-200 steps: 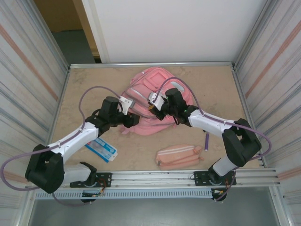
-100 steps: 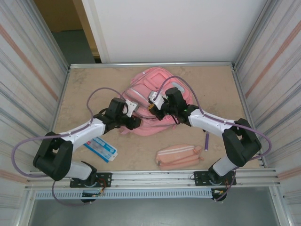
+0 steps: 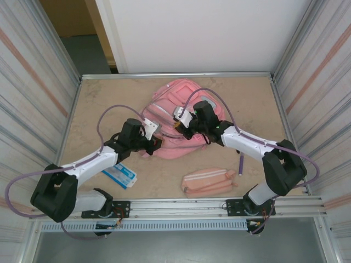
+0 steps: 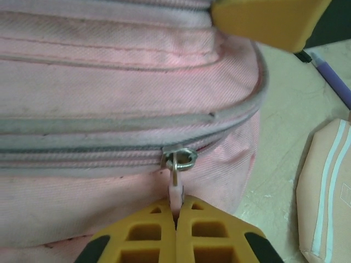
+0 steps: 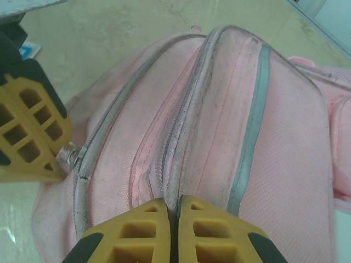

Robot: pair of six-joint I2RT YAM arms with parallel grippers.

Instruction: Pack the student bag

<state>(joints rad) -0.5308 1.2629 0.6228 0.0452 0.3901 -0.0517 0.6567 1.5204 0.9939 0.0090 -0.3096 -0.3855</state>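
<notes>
Top external: pouch (image 3: 208,182) near student bag (image 3: 181,90)

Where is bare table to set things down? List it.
Far left of the table, between left wall and student bag. Far right, between bag and right wall. Gap between blue packet and pencil pouch. Crowded: centre, left arm and right arm on the bag.

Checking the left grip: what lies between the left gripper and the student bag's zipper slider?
In the left wrist view, a small white pull tab hangs from the zipper slider into the shut left gripper.
</notes>
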